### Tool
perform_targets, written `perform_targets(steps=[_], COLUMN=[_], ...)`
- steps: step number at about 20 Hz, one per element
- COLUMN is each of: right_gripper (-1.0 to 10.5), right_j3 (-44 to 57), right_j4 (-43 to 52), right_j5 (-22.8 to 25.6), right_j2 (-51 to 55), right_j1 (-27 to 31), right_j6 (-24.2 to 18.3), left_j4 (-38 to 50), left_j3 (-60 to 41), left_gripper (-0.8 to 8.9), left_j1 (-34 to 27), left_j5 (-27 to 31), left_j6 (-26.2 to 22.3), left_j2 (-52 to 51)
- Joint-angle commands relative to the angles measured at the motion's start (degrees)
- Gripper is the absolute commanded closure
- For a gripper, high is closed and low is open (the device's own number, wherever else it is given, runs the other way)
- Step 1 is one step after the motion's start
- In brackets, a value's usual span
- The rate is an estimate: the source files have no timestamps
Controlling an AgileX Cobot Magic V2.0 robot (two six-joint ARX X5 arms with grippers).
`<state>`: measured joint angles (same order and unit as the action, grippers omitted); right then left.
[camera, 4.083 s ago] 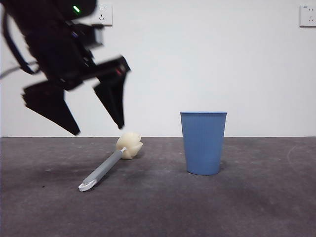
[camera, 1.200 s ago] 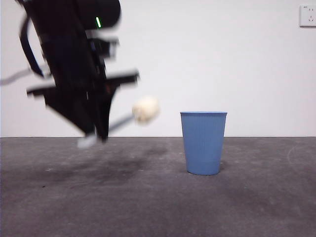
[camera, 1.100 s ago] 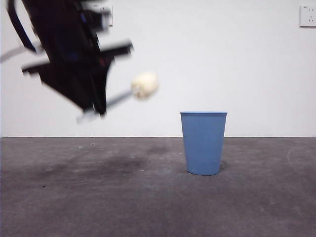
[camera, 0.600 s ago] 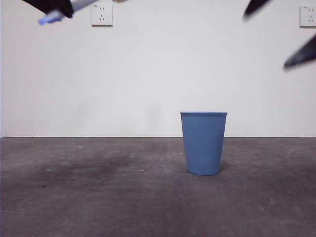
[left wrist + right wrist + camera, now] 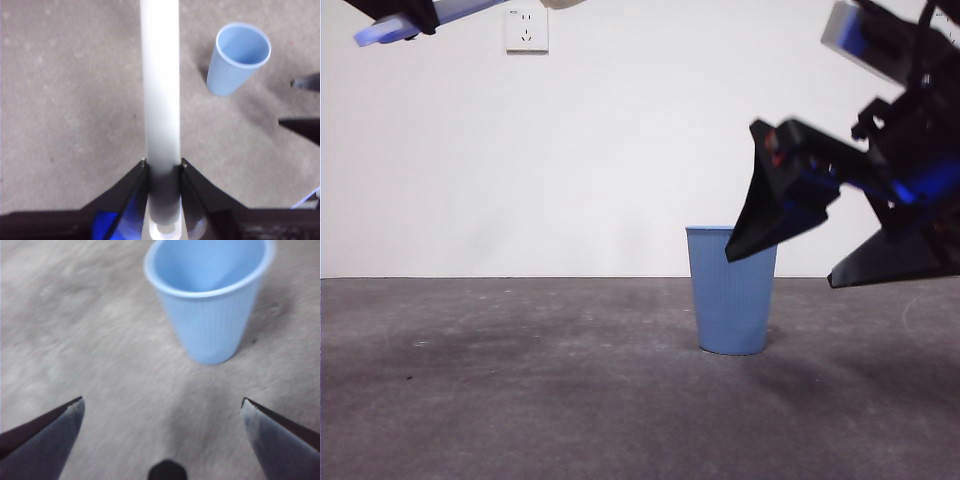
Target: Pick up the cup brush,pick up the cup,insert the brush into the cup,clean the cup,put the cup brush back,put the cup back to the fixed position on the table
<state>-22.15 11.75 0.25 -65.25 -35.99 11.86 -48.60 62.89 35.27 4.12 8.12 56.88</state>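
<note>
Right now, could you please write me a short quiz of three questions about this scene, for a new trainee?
1. True or false: the cup stands upright on the table.
2. What does the left gripper hold?
A. the cup
B. the brush
C. nothing
3. Fill in: the jaws of the right gripper are ____.

Key:
1. True.
2. B; the jaws clamp its handle.
3. Open; they are spread wide near the cup and do not touch it.
</note>
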Motion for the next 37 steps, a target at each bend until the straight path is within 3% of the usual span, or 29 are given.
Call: perform_targets(steps=[1, 8, 14, 17, 24, 31, 37], right_gripper=[3.5, 3.5, 3.5, 3.5, 3.6, 7.3, 9.2], right_j3=[1.16, 1.14, 1.07, 0.31, -5.05, -6.29, -6.29], right_j4=[8.17, 32.61, 45.70, 49.66, 49.99, 49.51, 49.51], right_j5=[1.60, 1.81, 0.96, -1.31, -1.42, -1.11, -1.40], right_j2=[-4.85, -24.30, -32.98, -37.03, -41.40, -41.48, -41.48], right_j1=[-0.02, 1.33, 5.03, 5.51, 5.62, 6.64, 6.82], right_j6=[-0.46, -1.40, -1.42, -1.79, -4.44, -5.20, -5.75], left_j4=[-0.35, -1.36, -1.90, -1.88, -2.05, -2.08, -2.60], left_j3=[-0.15, -0.15, -0.15, -0.15, -0.15, -0.15, -0.15], left_gripper=[8.22, 8.22, 8.22, 8.22, 8.22, 8.22, 8.22], left_j1=[-0.09, -0.09, -0.07, 0.00, 0.00, 0.00, 0.00], left_j5=[-0.20, -1.46, -1.49, -1.44, -1.44, -1.42, -1.42], left_j6=[-0.85, -0.87, -0.83, -0.74, -0.63, -0.63, -0.70], left_j2=[-0.09, -0.09, -0.09, -0.09, -0.09, -0.07, -0.07])
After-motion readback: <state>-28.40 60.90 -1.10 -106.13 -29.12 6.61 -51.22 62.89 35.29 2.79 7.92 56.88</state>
